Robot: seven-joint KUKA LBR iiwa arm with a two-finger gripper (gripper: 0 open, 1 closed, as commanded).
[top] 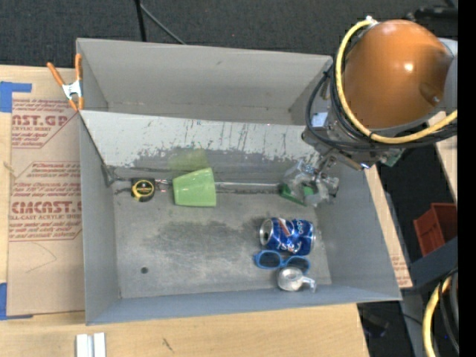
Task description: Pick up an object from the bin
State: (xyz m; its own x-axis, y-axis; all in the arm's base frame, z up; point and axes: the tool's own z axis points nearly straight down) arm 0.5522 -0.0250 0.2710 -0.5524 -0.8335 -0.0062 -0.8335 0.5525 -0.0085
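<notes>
Tool [313,183] (grip: cannot tell) beside 1 small green piece [288,192] | 1 blue can [288,235]

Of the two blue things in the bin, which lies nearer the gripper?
The crushed blue can: it lies between the gripper and the blue sunglasses, which sit just beyond it.

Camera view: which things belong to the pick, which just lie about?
In play: end effector; small dark-green thing beside it, back right.
Lying about: light-green block; yellow tape measure; crushed blue can; blue sunglasses; silver piece.
</notes>
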